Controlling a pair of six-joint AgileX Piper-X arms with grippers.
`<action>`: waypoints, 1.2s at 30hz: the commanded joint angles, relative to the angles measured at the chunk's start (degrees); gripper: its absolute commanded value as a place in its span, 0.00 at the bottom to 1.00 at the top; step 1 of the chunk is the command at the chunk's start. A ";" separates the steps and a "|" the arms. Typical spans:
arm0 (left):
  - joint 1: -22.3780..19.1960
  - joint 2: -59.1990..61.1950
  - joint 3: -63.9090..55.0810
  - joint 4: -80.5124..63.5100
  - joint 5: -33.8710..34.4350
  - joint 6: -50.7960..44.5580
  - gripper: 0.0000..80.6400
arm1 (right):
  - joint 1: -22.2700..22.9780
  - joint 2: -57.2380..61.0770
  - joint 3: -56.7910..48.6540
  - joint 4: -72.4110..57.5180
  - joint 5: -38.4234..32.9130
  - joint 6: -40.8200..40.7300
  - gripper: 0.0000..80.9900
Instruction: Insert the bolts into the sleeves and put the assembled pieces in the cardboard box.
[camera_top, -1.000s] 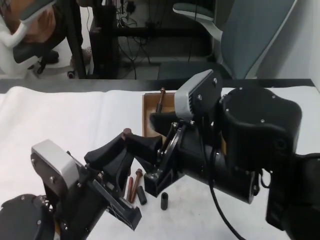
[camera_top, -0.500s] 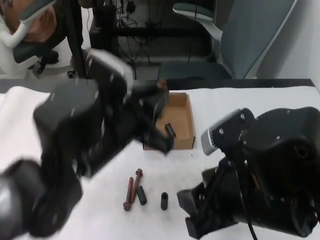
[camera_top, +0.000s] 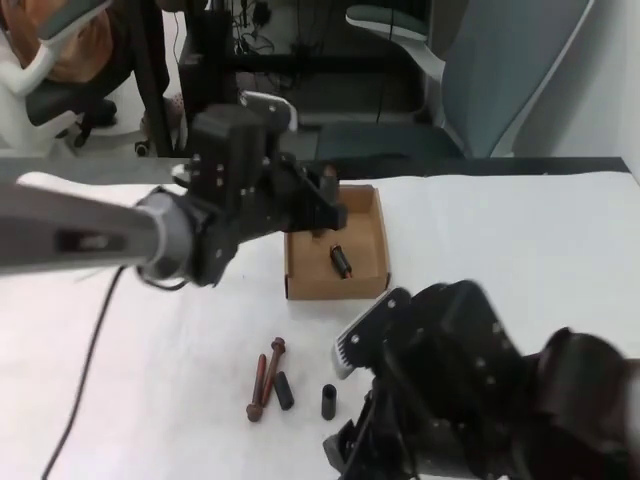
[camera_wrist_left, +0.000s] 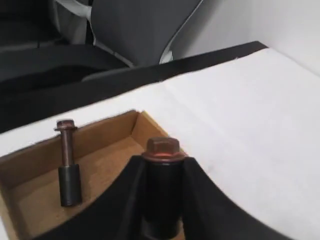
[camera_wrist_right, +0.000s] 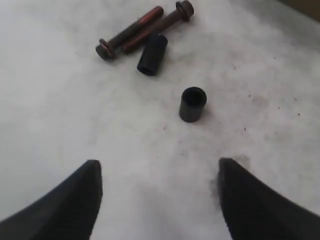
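Nearest, the right gripper (camera_wrist_right: 159, 167) is seen low over the white cloth-covered bench (camera_top: 500, 250), its two black fingers (camera_wrist_right: 89, 200) spread wide apart with nothing between them.

Just beyond it, a short black cylindrical sleeve (camera_wrist_right: 193, 103) is found by itself on the cloth and appears to stand on end. A little farther off, a second black sleeve (camera_wrist_right: 152, 53) is seen lying on its side. It lies just beside two long reddish-brown metal bolts with flanged heads (camera_wrist_right: 131, 33), which lie close together, side by side, with their heads at opposite ends. These four loose pieces are not assembled.

Farther back, a shallow open brown cardboard box (camera_top: 372, 215) is set on the cloth. In it are two assembled pieces (camera_top: 341, 260), each a bolt pushed through a black sleeve, with the bolt's head and part of its shank left showing.

Farthest, the left arm is stretched across from the left side to the box. The left gripper (camera_wrist_left: 162, 170) is pressed onto a third assembled bolt and sleeve (camera_wrist_left: 161, 195), which is held upright with the coppery hexagonal head above the fingers. In the high view, the gripper is placed over the box's far rim.
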 joint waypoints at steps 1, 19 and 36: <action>0.03 3.36 -6.01 2.45 1.98 -0.52 0.02 | -0.69 3.63 0.02 -5.02 -0.30 -0.91 0.77; 0.03 7.55 -19.64 7.00 4.49 -1.09 0.02 | -1.05 15.07 -0.75 -20.57 9.11 -4.65 0.00; 0.03 8.33 -22.79 27.02 -2.37 -1.47 0.02 | -2.83 2.73 -1.61 -10.95 -3.10 -7.75 0.03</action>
